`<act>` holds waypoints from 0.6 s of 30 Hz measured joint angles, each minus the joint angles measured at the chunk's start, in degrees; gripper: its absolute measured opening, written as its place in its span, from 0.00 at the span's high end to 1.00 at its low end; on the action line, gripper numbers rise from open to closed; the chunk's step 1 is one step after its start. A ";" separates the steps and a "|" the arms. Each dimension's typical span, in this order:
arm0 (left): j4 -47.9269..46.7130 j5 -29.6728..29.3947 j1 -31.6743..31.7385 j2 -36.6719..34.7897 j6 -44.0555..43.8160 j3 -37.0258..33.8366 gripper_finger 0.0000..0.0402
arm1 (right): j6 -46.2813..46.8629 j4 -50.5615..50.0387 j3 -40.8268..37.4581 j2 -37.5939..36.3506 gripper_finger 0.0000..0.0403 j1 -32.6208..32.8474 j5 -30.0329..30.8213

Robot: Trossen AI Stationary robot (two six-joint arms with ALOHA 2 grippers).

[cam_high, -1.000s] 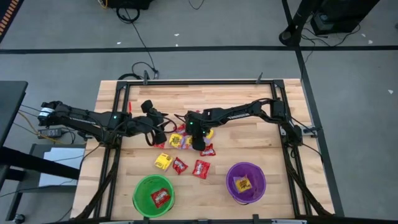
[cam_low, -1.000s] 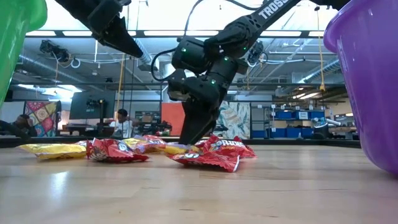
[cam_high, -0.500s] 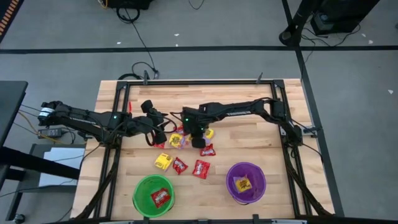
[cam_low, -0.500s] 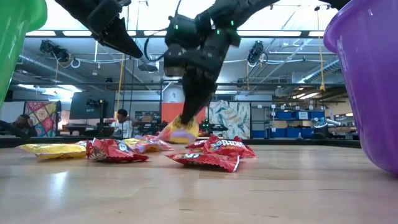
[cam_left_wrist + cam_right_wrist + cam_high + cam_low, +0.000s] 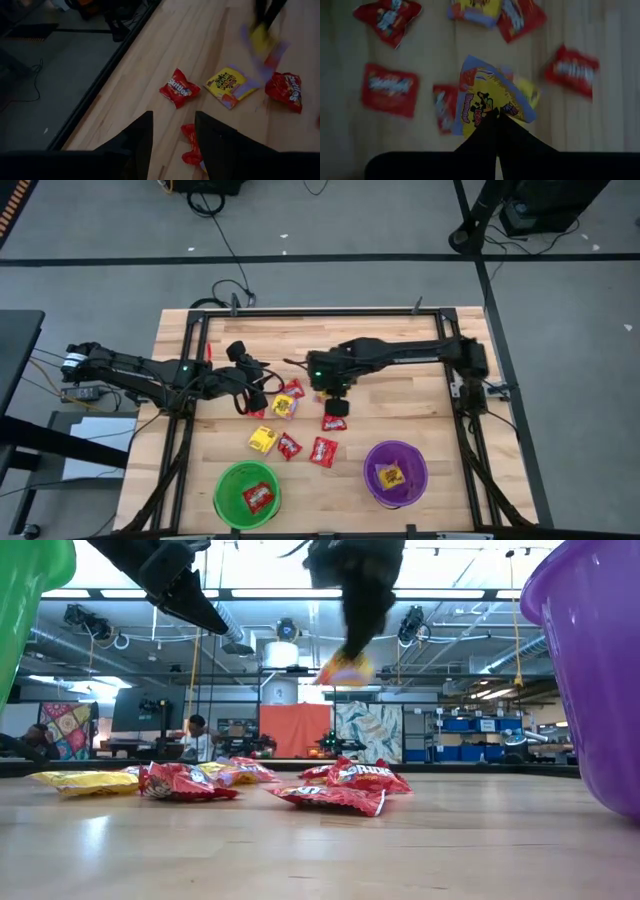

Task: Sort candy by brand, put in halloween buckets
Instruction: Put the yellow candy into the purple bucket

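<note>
Sorting barely begun: one red packet [image 5: 259,498] in the green bucket [image 5: 222,482], one yellow [image 5: 390,475] in the purple bucket [image 5: 417,457], with about eight packets left scattered mid-table [image 5: 400,420]. Lifted clear above that pile, right gripper [image 5: 496,116], fingers pinched tight on a yellow candy [image 5: 487,102], likely bound for purple. Parked just beside the pile, left gripper [image 5: 172,132], fingers spread, holding nothing.

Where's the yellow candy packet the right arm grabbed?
The yellow candy packet hangs pinched in the right end effector, lifted above the candy pile mid-table.
</note>
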 joint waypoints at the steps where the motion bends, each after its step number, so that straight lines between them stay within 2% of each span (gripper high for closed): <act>1: 0.02 0.02 0.00 0.00 0.00 0.00 0.62 | 1.82 -1.56 0.00 -1.35 0.97 0.71 0.55; 6: 0.07 0.02 0.00 0.01 0.07 0.00 0.62 | 11.84 -7.44 0.00 -9.04 0.97 6.24 2.05; 9: 0.13 0.02 0.00 0.00 0.13 0.00 0.62 | 19.17 -9.60 0.02 -13.45 0.97 11.00 4.99; 13: 0.17 0.00 0.00 0.00 0.15 0.00 0.62 | 29.84 -11.62 0.02 -17.81 0.97 18.53 12.42; 18: 0.17 0.00 0.00 0.01 0.15 0.00 0.62 | 43.67 -16.84 -1.76 -19.13 0.97 26.43 20.10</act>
